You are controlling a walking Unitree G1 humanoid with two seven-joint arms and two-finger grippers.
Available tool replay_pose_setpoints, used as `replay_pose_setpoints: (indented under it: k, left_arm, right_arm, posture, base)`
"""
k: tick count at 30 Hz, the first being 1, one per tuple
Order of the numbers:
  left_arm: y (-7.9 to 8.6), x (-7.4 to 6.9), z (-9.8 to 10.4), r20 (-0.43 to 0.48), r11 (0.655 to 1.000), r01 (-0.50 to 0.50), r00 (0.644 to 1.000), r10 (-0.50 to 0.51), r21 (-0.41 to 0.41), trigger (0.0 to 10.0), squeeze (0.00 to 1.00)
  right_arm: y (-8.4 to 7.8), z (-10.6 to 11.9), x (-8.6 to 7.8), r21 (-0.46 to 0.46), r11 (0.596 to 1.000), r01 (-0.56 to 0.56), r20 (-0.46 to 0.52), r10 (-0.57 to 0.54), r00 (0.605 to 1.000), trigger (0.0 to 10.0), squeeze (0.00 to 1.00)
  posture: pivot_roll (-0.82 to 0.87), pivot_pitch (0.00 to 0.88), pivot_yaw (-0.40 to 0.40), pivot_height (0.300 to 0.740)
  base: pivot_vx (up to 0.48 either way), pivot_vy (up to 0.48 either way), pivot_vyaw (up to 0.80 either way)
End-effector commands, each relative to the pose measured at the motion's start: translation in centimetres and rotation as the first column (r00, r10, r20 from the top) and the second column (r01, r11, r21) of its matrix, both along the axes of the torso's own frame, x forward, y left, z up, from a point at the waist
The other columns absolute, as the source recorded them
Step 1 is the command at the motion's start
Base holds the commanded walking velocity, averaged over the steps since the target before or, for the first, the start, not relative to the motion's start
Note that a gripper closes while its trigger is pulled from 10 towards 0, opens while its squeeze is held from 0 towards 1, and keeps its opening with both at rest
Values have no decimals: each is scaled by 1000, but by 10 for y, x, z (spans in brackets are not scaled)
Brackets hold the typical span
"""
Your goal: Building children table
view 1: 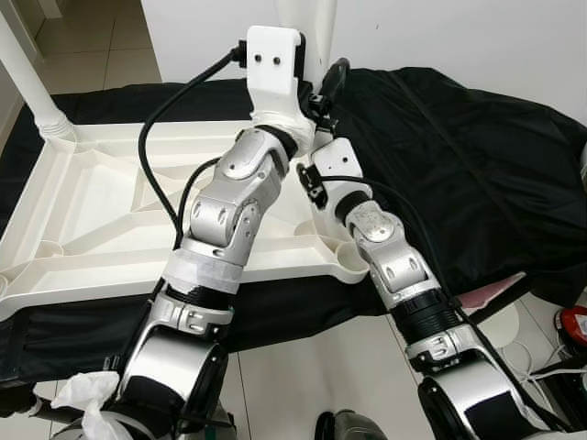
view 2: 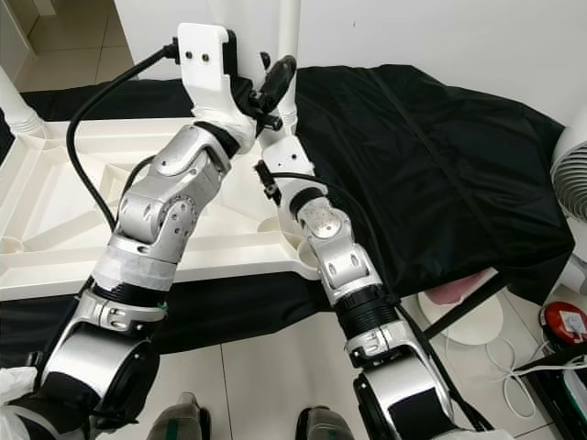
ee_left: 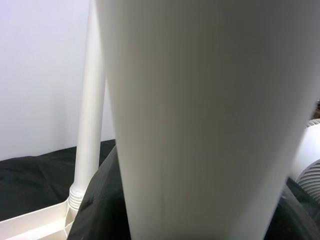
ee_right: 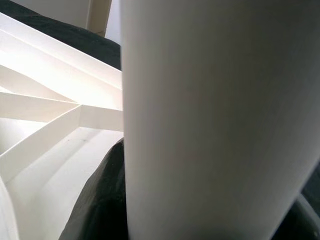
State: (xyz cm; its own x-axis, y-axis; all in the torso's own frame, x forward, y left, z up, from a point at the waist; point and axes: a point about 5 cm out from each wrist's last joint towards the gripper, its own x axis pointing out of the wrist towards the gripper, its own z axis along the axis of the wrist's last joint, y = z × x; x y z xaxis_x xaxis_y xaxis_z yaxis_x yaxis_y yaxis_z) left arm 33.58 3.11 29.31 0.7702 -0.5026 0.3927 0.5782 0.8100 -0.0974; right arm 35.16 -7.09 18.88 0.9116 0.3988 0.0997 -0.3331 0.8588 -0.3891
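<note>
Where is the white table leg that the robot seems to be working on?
The white table leg is held up between both grippers, near the right side of the upside-down tabletop lying on the black cloth, just beyond both arms, in front of the white wall.

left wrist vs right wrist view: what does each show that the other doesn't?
Left wrist view alone: a second table leg standing upright in a corner socket of the tabletop, a white wall behind, and a fan at the edge. Right wrist view alone: the ribbed underside of the white tabletop. Both: a white table leg very close up, with black cloth below.
</note>
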Motion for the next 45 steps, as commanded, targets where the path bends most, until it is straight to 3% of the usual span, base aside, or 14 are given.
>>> replay_pose_setpoints:
  k: [1,2,8,10,11,18,20,21,24,26,27,33,38,45]
  left_arm:
    - [-2,-5,9,53,1000,8,999,-8,-2,10000,0]
    - [-3,-7,10,67,999,31,997,-30,-11,10000,1000]
    - [-6,-11,11,82,996,83,993,-83,-5,10000,1000]
    - [-6,-11,10,84,996,85,993,-85,0,10000,945]
    - [-7,-12,9,82,996,88,993,-88,2,10000,0]
    - [-4,-15,11,101,994,112,989,-110,-14,10000,0]
    - [-4,-15,11,101,994,112,989,-110,-14,10000,0]
    - [-1,-15,12,112,994,105,989,-101,-33,10000,0]
    - [0,-15,13,113,993,105,989,-100,-45,10000,0]
    - [3,-16,15,122,991,111,987,-101,-70,10000,0]
    - [3,-16,15,122,991,111,987,-101,-70,10000,0]
    - [14,-15,20,125,980,125,986,-107,-152,10000,0]
    - [17,-11,14,116,989,94,990,-80,-117,10000,0]
    - [18,-10,0,92,995,79,993,-73,-64,10000,0]
  right_arm:
    - [-3,-2,0,-13,1000,21,20,-21,1000,10000,0]
    - [-3,1,0,14,999,30,32,-31,999,10000,0]
    - [-1,11,0,105,993,57,79,-66,995,10000,0]
    - [-2,16,-1,153,985,76,100,-92,991,10000,0]
    - [-3,17,-2,179,981,80,102,-100,990,10000,0]
    - [-8,19,-1,306,942,140,72,-170,983,10000,0]
    - [-8,19,-1,306,942,140,72,-170,983,10000,0]
    - [-12,20,1,401,899,174,25,-200,979,10000,0]
    - [-13,20,2,461,868,184,-6,-205,979,10000,0]
    - [-16,19,3,549,810,206,-62,-206,977,10000,0]
    - [-16,19,3,549,810,206,-62,-206,977,10000,0]
    - [-27,17,6,647,720,249,-136,-212,968,10000,0]
    - [-30,16,5,679,688,258,-156,-208,966,10000,0]
    - [-31,17,3,686,682,253,-155,-203,967,10000,0]
  posture:
    - [56,0,-7,740]
    - [54,0,-5,740]
    - [51,0,-3,740]
    - [51,0,-3,740]
    - [49,0,0,740]
    - [50,0,-3,740]
    - [50,0,-3,740]
    - [53,0,-7,740]
    - [53,0,-7,740]
    - [55,0,-11,740]
    - [55,0,-11,740]
    - [54,0,-12,740]
    - [50,0,-14,740]
    - [46,0,-13,740]
  base:
    - [0,0,0]
    - [0,0,0]
    - [0,0,0]
    - [0,0,0]
    - [0,0,0]
    - [0,0,0]
    - [0,0,0]
    - [0,0,0]
    - [0,0,0]
    - [0,0,0]
    - [0,0,0]
    - [0,0,0]
    - [0,0,0]
    - [0,0,0]
